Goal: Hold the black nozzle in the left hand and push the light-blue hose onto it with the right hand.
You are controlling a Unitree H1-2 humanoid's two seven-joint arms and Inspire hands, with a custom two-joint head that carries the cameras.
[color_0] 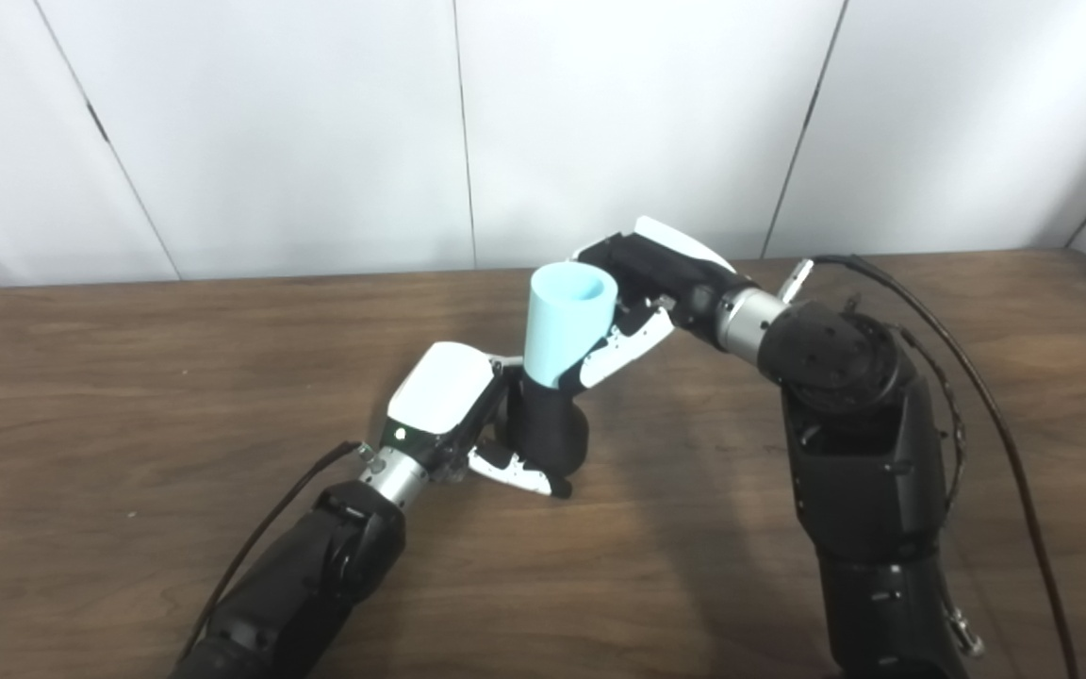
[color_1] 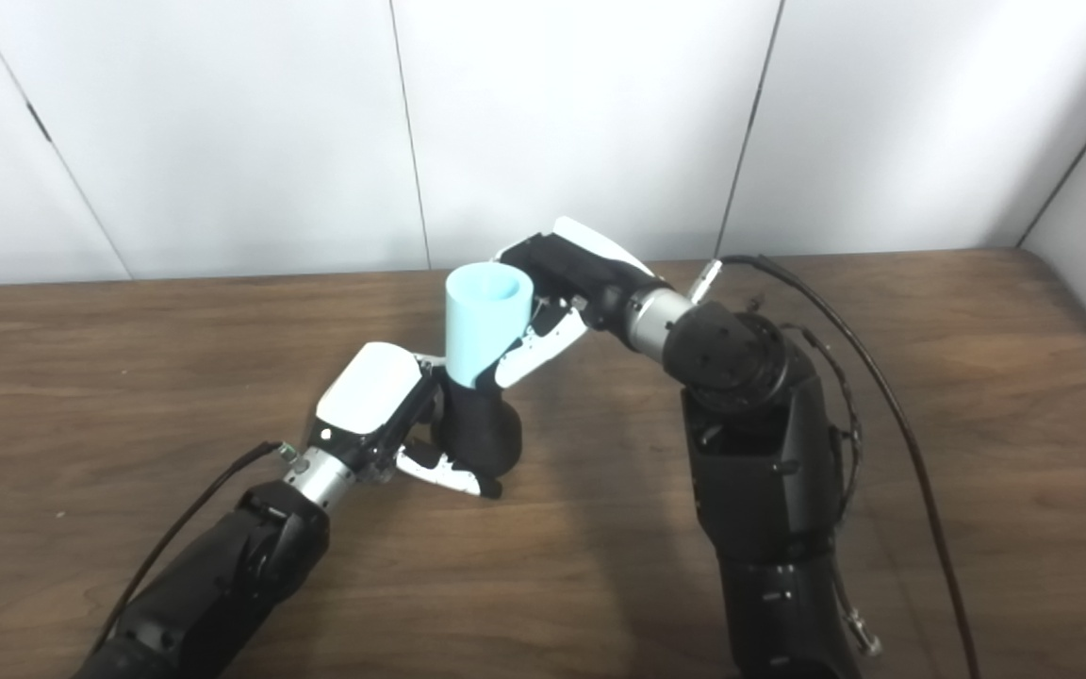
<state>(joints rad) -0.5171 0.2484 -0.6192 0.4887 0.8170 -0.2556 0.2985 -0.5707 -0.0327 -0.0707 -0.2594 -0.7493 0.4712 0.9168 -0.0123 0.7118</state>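
bright even light, soft shadows, sharp

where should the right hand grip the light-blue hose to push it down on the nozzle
Grip the light-blue hose around its mid wall, coming from the right side as the right hand does. It stands upright, open end up, over the black nozzle held by the left hand.

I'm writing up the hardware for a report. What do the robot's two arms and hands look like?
Both arms are black, with a silver metal ring at each wrist. The left hand has a glossy white back shell and a small green light near the wrist; the right hand is black with white panels. Both have white-and-black fingers. A black cable runs along each arm, the right one looping wide.
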